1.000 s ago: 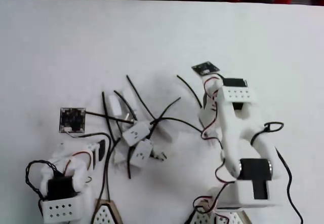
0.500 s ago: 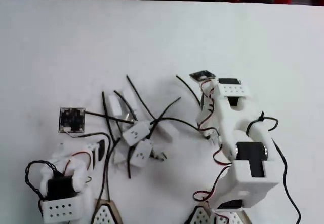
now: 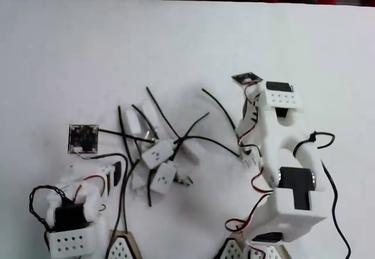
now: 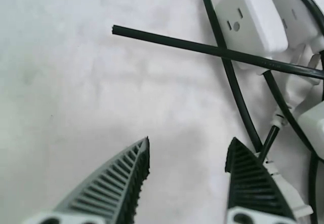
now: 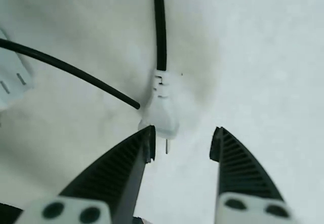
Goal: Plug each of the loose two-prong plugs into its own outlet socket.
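A tangle of white outlet sockets (image 3: 157, 152) and white two-prong plugs on black cables (image 3: 176, 131) lies mid-table. One plug (image 5: 161, 113) lies apart, prongs toward my right gripper (image 5: 183, 132), which is open just short of it, one finger beside the plug body. From above, this plug (image 3: 250, 160) peeks out beside the right arm (image 3: 275, 136). My left gripper (image 4: 190, 142) is open over bare table at the near-left edge of the pile. A socket (image 4: 248, 19) lies ahead of it, and another plug (image 4: 277, 181) lies partly under one finger (image 4: 248, 183). The left gripper (image 3: 117, 174) sits low at the left.
The white table (image 3: 88, 48) has wide free room at the back and far left. Stiff black cable ends (image 4: 202, 46) stick out of the pile in several directions. Another socket edge (image 5: 10, 79) lies to one side of the right gripper. Arm bases (image 3: 120, 247) stand at the front edge.
The right arm has swung a little to the right and back over the last second, uncovering the separate plug beside it. The left arm and the pile have not moved.
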